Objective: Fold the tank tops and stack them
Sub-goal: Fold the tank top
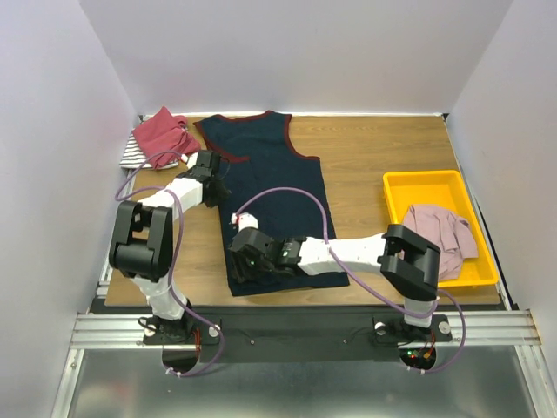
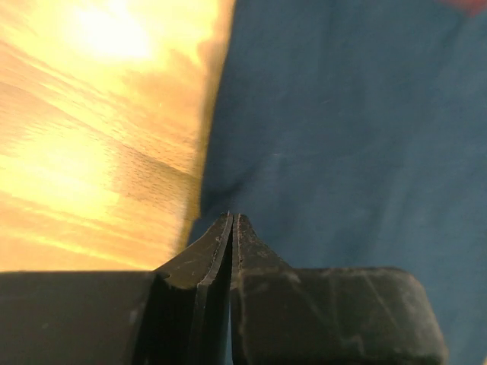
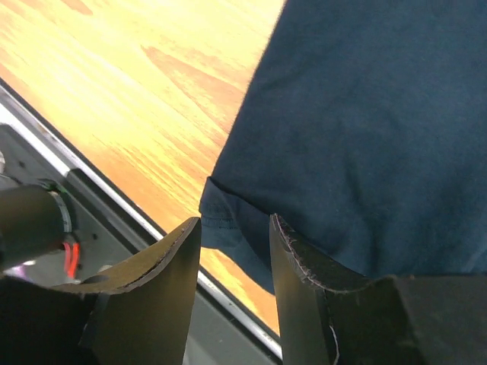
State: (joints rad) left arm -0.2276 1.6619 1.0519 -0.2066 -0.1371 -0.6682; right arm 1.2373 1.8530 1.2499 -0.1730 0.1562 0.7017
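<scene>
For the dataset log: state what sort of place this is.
Probably a robotics lab test cell: plain white wall panels enclose a brown wooden table, and white-and-black robot arms are bolted to a silver metal rail.

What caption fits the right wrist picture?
Open right gripper at the navy tank top's hem corner on the wooden table.

High rear overview, wrist closeups sharing navy top (image 1: 261, 157)
</scene>
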